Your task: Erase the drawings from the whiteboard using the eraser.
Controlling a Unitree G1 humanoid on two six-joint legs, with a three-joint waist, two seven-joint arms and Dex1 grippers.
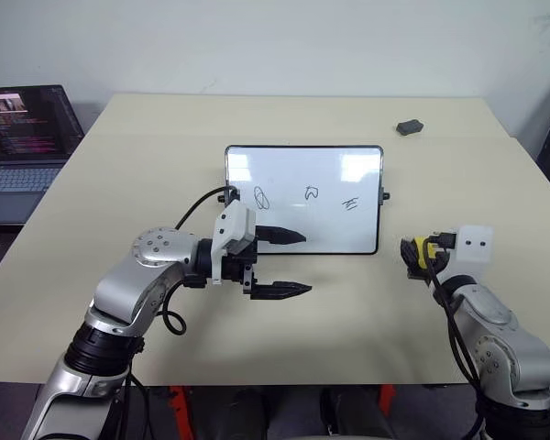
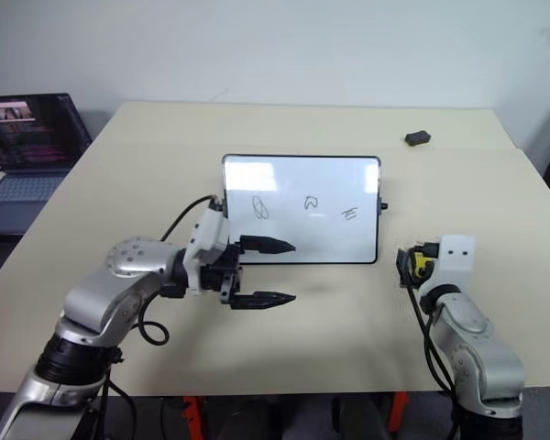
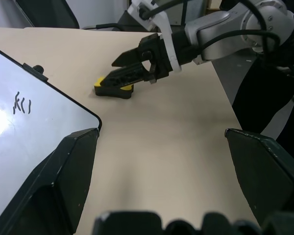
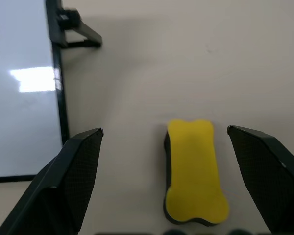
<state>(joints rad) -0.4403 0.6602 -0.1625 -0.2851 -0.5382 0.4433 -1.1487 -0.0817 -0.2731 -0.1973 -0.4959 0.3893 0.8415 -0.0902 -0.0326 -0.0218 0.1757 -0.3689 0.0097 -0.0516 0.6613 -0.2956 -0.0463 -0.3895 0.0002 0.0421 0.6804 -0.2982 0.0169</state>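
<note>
Right wrist view shows me the bright yellow bone-shaped eraser [image 4: 196,169] with a dark underside, flat on the tan table [image 4: 152,58], right of the glossy black-framed whiteboard [image 4: 19,88], between my right gripper's [image 4: 174,183] wide-open fingers.

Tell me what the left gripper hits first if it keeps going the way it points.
Probably the right gripper, poised over the yellow eraser; bare table lies between. Depth is unclear, so it might pass beside them.

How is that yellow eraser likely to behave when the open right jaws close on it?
The small yellow bone-shaped eraser with a dark underside lies flat on the beige table, so it will probably not roll or tip. It looks small and light, so uneven contact may slide it. Its narrowed waist should help the grip.
</note>
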